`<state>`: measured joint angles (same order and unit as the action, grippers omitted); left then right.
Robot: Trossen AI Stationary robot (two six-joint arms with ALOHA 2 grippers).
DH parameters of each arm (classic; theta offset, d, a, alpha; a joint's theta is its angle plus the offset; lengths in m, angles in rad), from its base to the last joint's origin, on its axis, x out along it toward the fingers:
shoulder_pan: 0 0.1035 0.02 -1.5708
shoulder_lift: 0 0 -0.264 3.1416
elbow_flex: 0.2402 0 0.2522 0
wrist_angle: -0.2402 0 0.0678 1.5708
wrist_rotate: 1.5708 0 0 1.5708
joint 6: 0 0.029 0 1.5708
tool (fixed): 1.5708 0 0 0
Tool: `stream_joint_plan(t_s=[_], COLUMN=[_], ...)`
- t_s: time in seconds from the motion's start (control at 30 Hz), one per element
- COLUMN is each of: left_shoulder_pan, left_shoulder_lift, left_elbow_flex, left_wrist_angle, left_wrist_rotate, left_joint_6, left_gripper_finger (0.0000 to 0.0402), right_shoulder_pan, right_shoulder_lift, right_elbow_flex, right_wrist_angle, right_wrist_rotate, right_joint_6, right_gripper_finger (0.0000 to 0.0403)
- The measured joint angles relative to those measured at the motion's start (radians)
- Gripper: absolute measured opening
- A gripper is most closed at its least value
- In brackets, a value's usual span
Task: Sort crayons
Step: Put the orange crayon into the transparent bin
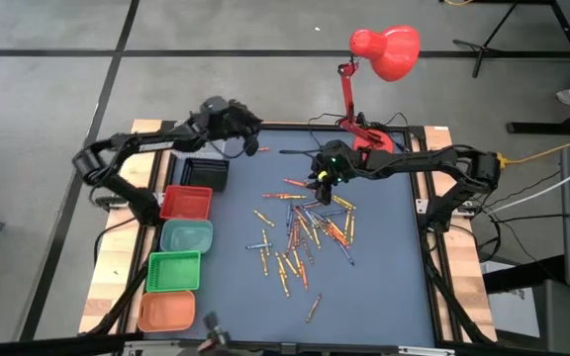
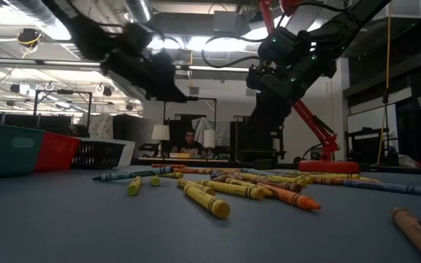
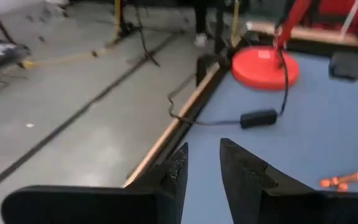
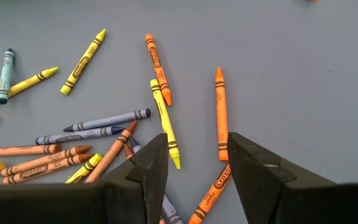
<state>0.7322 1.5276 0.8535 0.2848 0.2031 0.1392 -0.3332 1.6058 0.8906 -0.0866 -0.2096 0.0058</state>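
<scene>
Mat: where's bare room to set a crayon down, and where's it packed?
Free: the blue mat right of the crayons, and the strip between the pile and the bins. Also the far-left corner by the black bin. Crowded: mat centre, under the right gripper.

The right tool (image 4: 197, 165) hangs open over the grey surface (image 4: 303, 68) at the bottom of the frame. Crayons (image 4: 160, 112) lie scattered at the left and middle. One orange crayon (image 4: 220, 112) lies between its fingers.
</scene>
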Motion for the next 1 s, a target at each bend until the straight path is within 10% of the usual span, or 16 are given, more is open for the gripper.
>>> stream_joint_plan(t_s=[0.37, 1.0], left_shoulder_pan=[0.01, 0.01], left_shoulder_lift=[0.321, 0.46], left_elbow_flex=[0.347, 0.37], left_wrist_angle=[-0.518, -0.658], left_wrist_rotate=[-0.006, -0.104], left_joint_6=[0.165, 0.264], left_gripper_finger=[0.0078, 0.0078], right_shoulder_pan=[0.0, 0.0], right_shoulder_lift=[0.0, 0.0], right_elbow_flex=[0.0, 0.0], right_wrist_angle=[-0.018, -0.025], right_wrist_rotate=[0.0, 0.0], right_joint_6=[0.001, 0.001], right_gripper_finger=[0.0165, 0.0165])
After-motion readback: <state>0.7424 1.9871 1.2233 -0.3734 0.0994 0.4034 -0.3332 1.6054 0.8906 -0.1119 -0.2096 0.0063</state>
